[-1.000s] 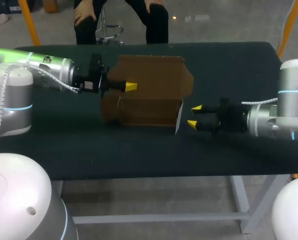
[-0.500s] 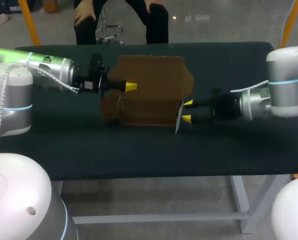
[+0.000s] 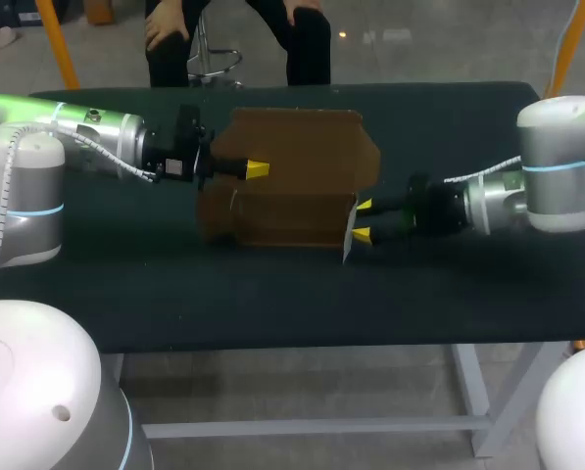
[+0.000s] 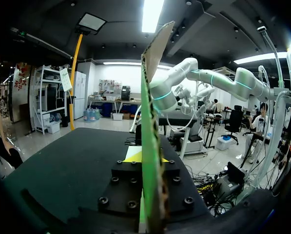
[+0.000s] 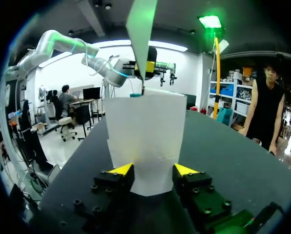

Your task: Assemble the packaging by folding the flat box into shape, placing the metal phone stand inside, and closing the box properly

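The box [image 3: 292, 186] is only half shaped: its body stands on the dark worktop [image 3: 272, 294] between my two arms, the top open and one tall panel [image 3: 302, 142] rising behind it. My left fingers [image 3: 257, 169] are clamped on that panel, which runs edge-on between them. My right fingers [image 3: 363, 206] stand apart, and the end flap [image 5: 145, 136] hangs just ahead of and between them; I cannot tell whether they touch it. I judge the end flaps are not yet tucked in. Loading and closing are left to do, and I see no metal phone stand in any view.

The box is brown corrugated card, matte outside, with clean creases and clipped corners on the tall panel. The flap's outer face is smooth and white, and it tapers toward my fingers.
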